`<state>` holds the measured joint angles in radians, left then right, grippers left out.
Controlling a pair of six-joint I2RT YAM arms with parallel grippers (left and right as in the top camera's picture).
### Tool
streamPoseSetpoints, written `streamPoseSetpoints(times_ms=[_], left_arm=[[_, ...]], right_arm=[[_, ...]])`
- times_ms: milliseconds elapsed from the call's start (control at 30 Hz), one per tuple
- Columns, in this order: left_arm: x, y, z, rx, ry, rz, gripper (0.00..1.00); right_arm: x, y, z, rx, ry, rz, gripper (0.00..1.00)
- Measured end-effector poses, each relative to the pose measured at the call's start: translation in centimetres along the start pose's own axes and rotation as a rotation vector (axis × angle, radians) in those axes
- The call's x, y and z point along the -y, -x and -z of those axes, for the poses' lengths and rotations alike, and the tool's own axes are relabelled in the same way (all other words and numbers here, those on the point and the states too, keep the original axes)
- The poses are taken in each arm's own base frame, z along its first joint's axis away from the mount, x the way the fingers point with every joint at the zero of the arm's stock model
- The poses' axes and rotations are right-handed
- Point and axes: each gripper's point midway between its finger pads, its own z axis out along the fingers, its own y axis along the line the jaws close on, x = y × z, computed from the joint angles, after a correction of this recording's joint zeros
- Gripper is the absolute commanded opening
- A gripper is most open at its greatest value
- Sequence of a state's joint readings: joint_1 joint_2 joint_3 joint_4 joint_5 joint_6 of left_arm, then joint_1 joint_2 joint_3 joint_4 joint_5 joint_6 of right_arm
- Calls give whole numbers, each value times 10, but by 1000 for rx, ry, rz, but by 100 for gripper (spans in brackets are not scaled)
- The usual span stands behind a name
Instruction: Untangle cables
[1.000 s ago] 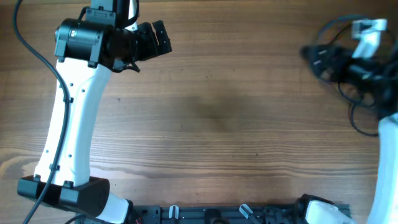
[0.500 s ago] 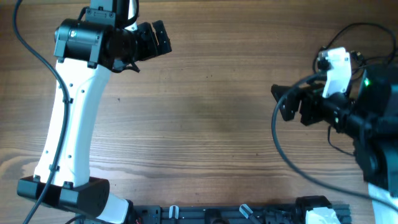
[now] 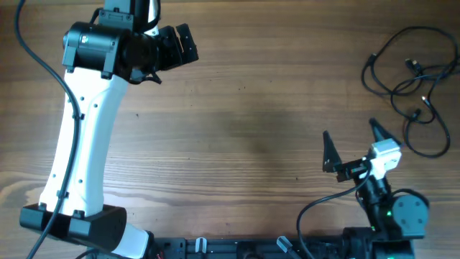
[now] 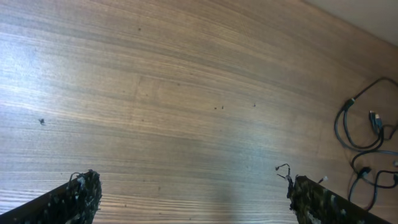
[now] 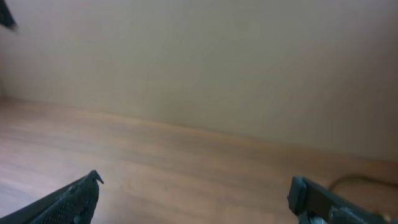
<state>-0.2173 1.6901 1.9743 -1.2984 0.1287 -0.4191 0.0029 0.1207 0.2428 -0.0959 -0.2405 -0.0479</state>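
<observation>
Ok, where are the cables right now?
The cables lie in loose loops on the table at the upper right of the overhead view, on the robot's right side, beyond the open right tool, which is not touching them.

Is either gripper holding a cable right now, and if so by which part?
Nothing is held. The left gripper and right gripper are both open and empty; the cables lie loose on the table, apart from both.
</observation>
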Motion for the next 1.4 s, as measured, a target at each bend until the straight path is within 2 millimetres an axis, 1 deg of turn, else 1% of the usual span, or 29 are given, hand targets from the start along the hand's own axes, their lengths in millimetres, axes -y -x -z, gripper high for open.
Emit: streamPoseSetpoints(times_ms=[67,200,267,300,400,933,1000,1033,1100,1133,1200,1233,1267,1300,1333,1367,1400], left_arm=[[0,0,0,2,-1,0,100],[0,-1,1,-1,0,0,100],[0,-1,1,-1,0,0,100],[0,-1,1,-1,0,0,100],[0,-1,1,-1,0,0,100],[0,0,1,0,2,-3,100],[-7,3,1,19,40,-27,100],[-15,3,3,29,86,-40,100],[-20,6,14,67,111,-53,100],[-20,10,23,108,111,-65,100],[-15,19,53,224,77,-90,100],[-11,24,74,310,47,-101,100],[-9,26,89,369,24,-106,100],[-10,25,105,428,4,-109,100],[-13,22,127,512,-24,-109,100],[-17,18,137,555,-36,-107,100],[-25,11,142,611,-56,-100,100]], right_arm=[[3,-14,1,18,-21,4,100],[5,-55,-3,-45,-38,-11,100],[5,-68,-4,-66,-40,-25,100],[5,-69,-4,-65,-41,-31,100],[6,-61,-5,-20,-43,-28,100],[6,-61,-5,-18,-43,-31,100],[6,-61,-5,-18,-43,-31,100],[6,-61,-5,-18,-43,-31,100],[6,-61,-5,-18,-43,-31,100],[6,-61,-5,-18,-43,-31,100],[6,-61,-5,-18,-43,-32,100],[6,-61,-5,-18,-43,-31,100],[6,-61,-5,-18,-43,-32,100],[6,-61,-5,-17,-43,-32,100],[6,-61,-5,-17,-43,-31,100],[6,-61,-5,-17,-43,-32,100],[6,-61,-5,-17,-44,-31,100]])
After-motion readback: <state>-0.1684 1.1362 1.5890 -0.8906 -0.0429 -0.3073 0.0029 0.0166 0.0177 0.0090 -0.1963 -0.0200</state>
